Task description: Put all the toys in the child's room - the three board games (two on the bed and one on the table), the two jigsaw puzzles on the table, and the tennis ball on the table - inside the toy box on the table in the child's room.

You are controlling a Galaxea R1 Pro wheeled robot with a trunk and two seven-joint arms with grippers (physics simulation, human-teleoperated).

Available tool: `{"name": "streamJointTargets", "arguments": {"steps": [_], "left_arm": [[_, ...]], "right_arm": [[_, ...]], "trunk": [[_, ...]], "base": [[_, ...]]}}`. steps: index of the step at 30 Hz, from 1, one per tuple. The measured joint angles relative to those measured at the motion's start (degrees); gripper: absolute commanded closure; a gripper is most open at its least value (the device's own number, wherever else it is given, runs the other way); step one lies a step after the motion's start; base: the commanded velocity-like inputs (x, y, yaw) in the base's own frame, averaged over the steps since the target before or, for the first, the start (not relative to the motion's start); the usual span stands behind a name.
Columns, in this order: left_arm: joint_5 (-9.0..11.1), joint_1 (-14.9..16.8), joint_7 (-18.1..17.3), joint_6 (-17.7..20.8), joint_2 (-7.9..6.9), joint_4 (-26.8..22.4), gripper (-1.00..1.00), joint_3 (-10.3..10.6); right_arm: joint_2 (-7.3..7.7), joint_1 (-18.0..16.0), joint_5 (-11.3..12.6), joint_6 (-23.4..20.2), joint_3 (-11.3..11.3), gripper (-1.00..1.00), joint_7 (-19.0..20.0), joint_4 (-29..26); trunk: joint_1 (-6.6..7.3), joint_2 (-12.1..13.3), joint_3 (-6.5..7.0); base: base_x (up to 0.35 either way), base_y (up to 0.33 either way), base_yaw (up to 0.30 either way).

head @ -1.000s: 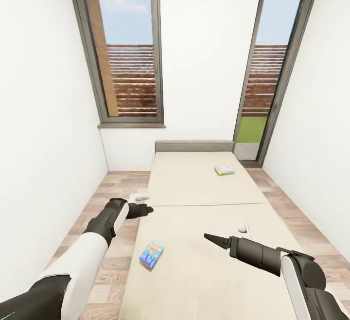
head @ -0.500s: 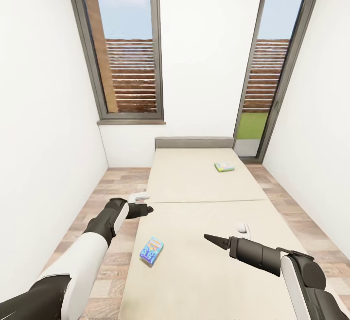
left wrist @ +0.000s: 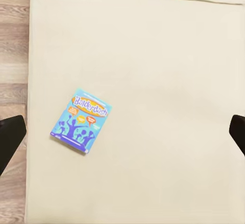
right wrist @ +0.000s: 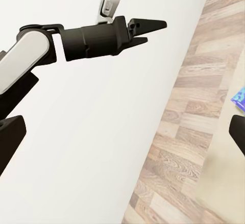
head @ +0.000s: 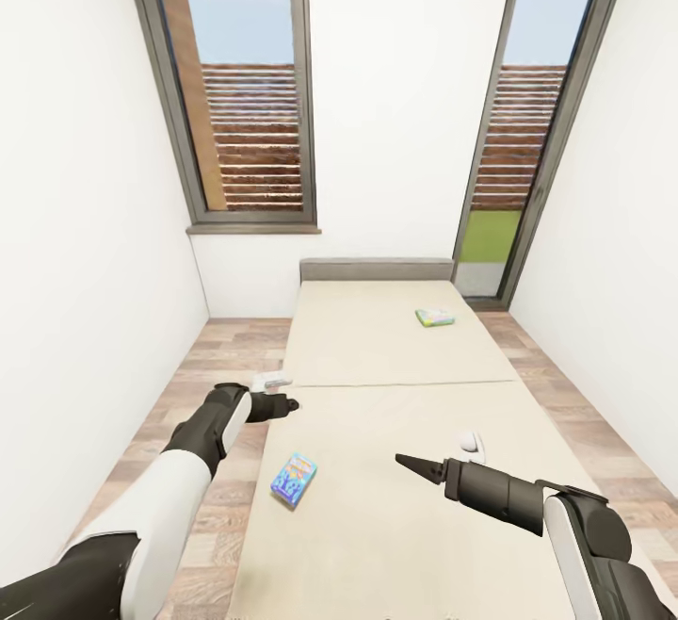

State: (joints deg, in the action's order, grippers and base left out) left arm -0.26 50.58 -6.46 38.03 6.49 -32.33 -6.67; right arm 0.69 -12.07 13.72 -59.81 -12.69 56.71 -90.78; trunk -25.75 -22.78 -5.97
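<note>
Early stage | blue game (head: 294,480) and green game (head: 434,318) lie on bed (head: 377,384), ungrasped | left hand (head: 285,404) spread wide, empty | right hand (head: 411,462) spread, empty | toy box unseen

"Balderdash" across the blue board game (left wrist: 81,121) lid

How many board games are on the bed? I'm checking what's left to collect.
2: the blue board game near the bed's left edge, the green-edged one toward the headboard.

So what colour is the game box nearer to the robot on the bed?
Mostly blue board game, clearest in the left wrist view.
</note>
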Motion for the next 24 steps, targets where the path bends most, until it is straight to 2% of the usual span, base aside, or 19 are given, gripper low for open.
{"name": "streamJointTargets", "arguments": {"steps": [10, 18, 24], "left_arm": [[0.0, 0.9, 0.1, -0.1, 0.76, -0.1, -1.00, 0.0], [0.2, 4.8, 0.5, 0.4, 1.11, -0.1, -1.00, 0.0], [0.4, 7.6, 3.3, 1.4, 1.60, -0.1, -1.00, 0.0]], "right_arm": [[0.04, 0.0, 0.0, 0.0, 0.0, -1.00, -0.1, 0.0], [0.73, 0.0, 0.0, 0.0, 0.0, -1.00, -0.1, 0.0], [0.94, 0.0, 0.0, 0.0, 0.0, -1.00, -0.1, 0.0]], "trunk": [[0.00, 0.0, -0.94], [0.00, 0.0, -1.70], [0.00, 0.0, -2.27]], "base": [[0.000, 0.000, 0.000], [0.000, 0.000, 0.000], [0.000, 0.000, 0.000]]}}
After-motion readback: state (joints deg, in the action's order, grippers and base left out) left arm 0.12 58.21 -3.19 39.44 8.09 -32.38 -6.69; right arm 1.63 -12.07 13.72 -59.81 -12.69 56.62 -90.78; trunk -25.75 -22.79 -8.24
